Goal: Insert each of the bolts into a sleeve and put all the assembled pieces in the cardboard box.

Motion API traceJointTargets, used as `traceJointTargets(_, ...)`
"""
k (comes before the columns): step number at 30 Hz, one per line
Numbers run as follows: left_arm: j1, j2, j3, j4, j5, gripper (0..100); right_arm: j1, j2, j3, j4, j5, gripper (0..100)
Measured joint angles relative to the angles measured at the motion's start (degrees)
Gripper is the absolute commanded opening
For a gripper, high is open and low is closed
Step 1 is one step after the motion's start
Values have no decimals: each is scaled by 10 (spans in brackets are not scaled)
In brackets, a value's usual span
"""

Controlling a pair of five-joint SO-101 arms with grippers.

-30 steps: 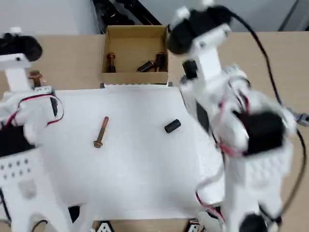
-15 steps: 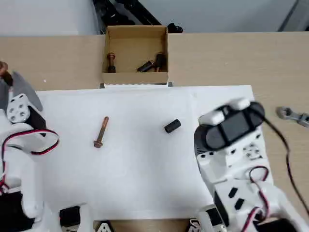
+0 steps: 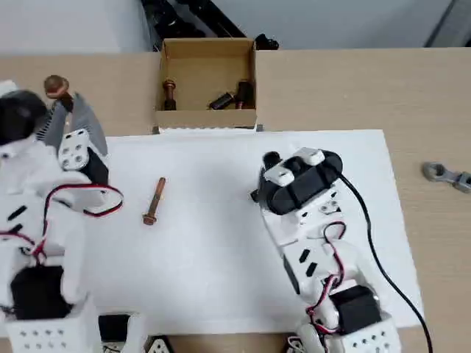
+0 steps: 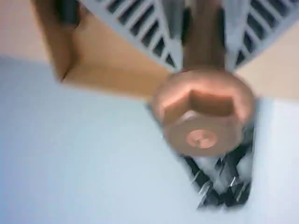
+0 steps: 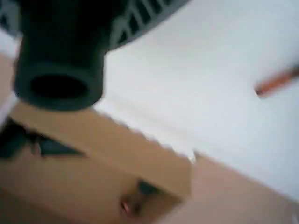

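Observation:
My left gripper (image 3: 65, 109) is shut on a copper bolt (image 3: 54, 87) above the table's left side; in the left wrist view the bolt's hex head (image 4: 203, 114) points at the camera between the grey fingers (image 4: 154, 28). My right gripper (image 3: 274, 165) hangs over the middle of the white sheet, shut on a black sleeve (image 3: 271, 157) whose open end (image 5: 58, 70) faces the cardboard box (image 5: 107, 140). A loose bolt (image 3: 154, 201) lies on the sheet at the left. A loose sleeve (image 3: 255, 195) peeks out from under the right arm. The cardboard box (image 3: 207, 118) holds three assembled pieces (image 3: 224, 99).
The white sheet (image 3: 199, 279) covers the table's middle, and the box stands at its back edge. A metal wrench (image 3: 445, 175) lies on the bare wood at the far right. Dark equipment sits behind the box.
The right arm has swung from beside the box, back to the right, then over the sheet's middle, half covering the loose sleeve. The left arm has shifted with its bolt, now farther back.

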Motion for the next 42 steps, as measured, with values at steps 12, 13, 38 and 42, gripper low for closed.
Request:
traceJointTargets(12,58,-211,224,-71,-11,5,-112,0,120,-91,6,2)
traceJointTargets(13,74,-235,248,-77,-19,5,-127,0,130,-93,12,2)
traceJointTargets(38,183,-426,387,-102,11,5,-217,0,135,-184,-28,2)
traceJointTargets(42,188,-426,387,-102,13,5,-217,0,135,-184,-34,2)
